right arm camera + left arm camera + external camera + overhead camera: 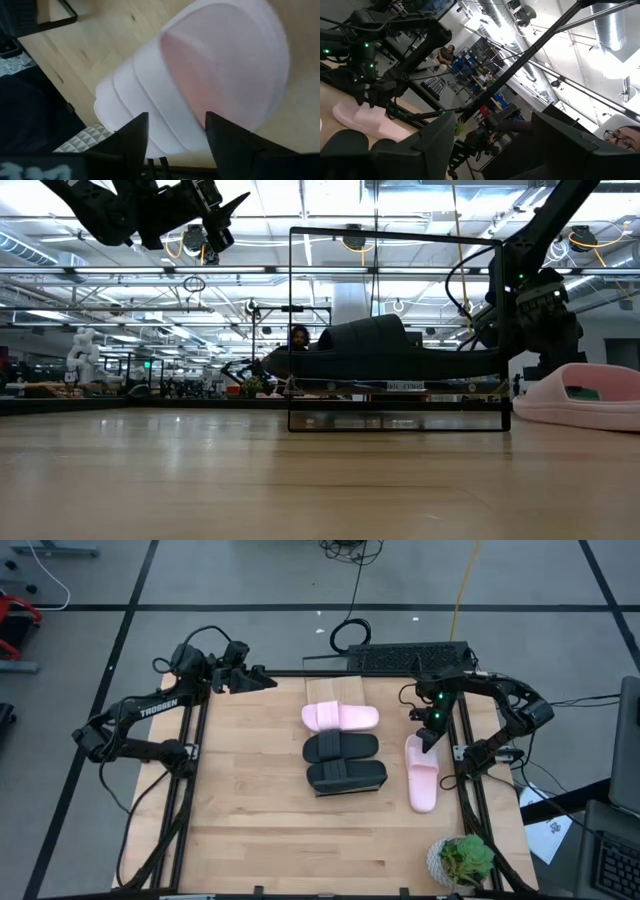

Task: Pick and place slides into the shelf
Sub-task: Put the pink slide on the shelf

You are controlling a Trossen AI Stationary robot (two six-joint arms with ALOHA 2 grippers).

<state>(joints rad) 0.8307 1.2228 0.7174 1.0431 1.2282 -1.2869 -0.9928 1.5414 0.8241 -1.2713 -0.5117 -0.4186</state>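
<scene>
On the counter's (250, 810) right side, the right claw (428, 738) hovers over the heel end of a pink slide (421, 775), fingers spread and straddling it, nothing gripped. The left claw (262, 680) waits open at the far left corner, well away from it.

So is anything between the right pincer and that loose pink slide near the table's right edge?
Nothing visible. The right pincer hangs open directly over one end of the pink slide, a finger on either side of it, with no object between them.
</scene>
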